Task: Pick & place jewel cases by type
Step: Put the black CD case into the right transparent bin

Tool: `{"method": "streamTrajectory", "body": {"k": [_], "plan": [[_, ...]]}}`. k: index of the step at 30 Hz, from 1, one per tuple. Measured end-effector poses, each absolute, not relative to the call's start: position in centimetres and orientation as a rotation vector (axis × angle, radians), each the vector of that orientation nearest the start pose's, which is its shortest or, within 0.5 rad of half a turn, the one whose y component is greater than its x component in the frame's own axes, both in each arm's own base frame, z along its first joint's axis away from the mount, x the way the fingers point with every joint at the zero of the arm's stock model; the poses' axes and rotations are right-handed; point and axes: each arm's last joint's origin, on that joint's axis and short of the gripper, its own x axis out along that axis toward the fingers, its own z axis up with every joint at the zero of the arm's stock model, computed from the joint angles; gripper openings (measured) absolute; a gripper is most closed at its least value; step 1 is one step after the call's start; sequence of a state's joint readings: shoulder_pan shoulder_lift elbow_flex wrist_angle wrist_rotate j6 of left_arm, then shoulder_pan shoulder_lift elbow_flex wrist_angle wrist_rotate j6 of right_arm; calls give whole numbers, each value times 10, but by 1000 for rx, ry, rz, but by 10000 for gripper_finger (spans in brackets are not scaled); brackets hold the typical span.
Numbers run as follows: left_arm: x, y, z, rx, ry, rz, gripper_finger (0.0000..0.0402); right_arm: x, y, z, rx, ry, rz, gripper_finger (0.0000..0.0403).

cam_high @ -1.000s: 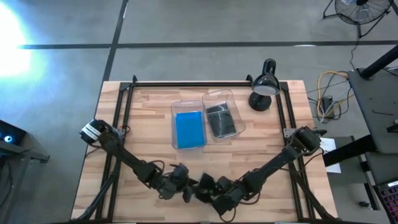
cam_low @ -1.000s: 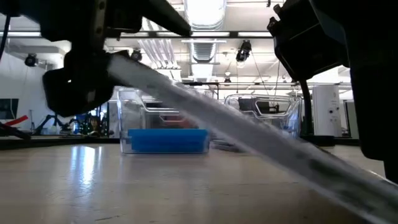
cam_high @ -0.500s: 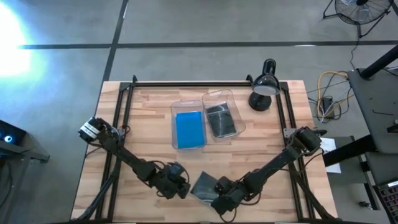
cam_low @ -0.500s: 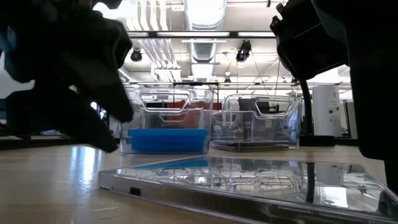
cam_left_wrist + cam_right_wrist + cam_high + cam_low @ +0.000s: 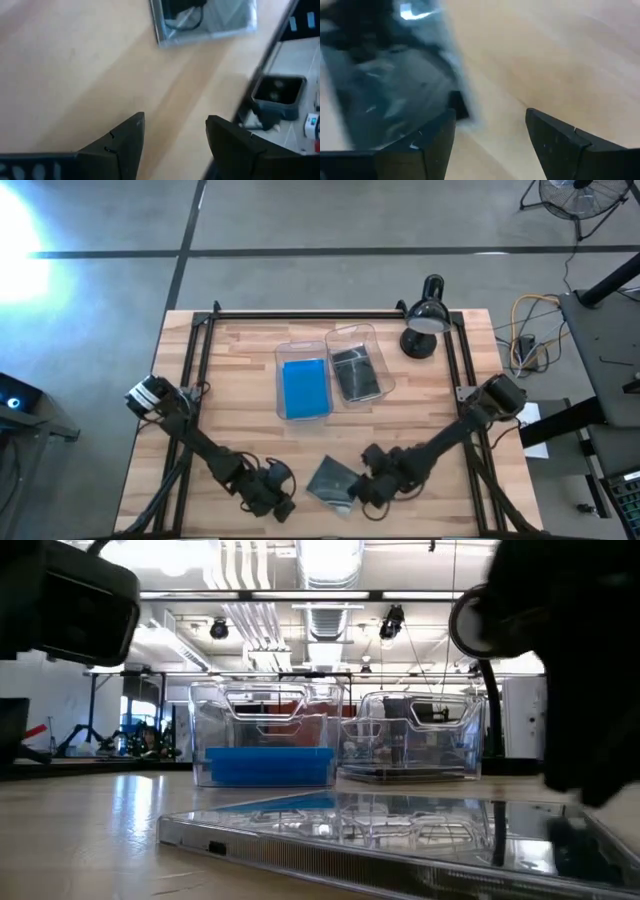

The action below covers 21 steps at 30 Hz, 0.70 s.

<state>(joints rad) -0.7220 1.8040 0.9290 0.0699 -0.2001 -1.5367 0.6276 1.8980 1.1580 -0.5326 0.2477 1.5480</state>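
Dark smoky square plastic jewel case (image 5: 331,478) laid flat on wooden table (image 5: 240,395), near edge, between both grippers. Left gripper (image 5: 277,502) just left of case, fingers spread, nothing held. Right gripper (image 5: 367,483) at case's right edge, fingers parted, ungrasped. Blue cases (image 5: 304,386) seen in left clear rectangular bin (image 5: 281,358), dark cases (image 5: 356,373) in right clear bin (image 5: 350,333), far centre.

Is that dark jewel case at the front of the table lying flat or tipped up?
Lying flat. The dark jewel case rests on the table, seen level in the low view; both open tools, left tool and right tool, hold nothing.
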Motion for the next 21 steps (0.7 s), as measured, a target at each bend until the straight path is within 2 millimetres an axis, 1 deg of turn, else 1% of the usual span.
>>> {"method": "streamTrajectory", "body": {"k": [2, 4, 7, 11, 14, 17, 21], "plan": [[270, -227, 138, -1079, 898, 159, 193, 302, 197, 134, 867, 1039, -497, 236], [277, -227, 135, -1099, 858, 144, 193, 310, 193, 131, 924, 988, -442, 236], [287, -224, 126, -1113, 818, 139, 193, 312, 187, 128, 938, 997, -421, 239], [304, -214, 113, -1125, 785, 137, 192, 314, 188, 131, 929, 1042, -332, 239], [314, -206, 105, -1123, 811, 133, 193, 321, 192, 133, 945, 1034, -260, 235], [319, -202, 101, -1098, 843, 114, 193, 326, 194, 134, 939, 1042, -221, 233], [318, -200, 100, -1056, 875, 89, 193, 332, 193, 140, 943, 1072, -153, 233]]}}
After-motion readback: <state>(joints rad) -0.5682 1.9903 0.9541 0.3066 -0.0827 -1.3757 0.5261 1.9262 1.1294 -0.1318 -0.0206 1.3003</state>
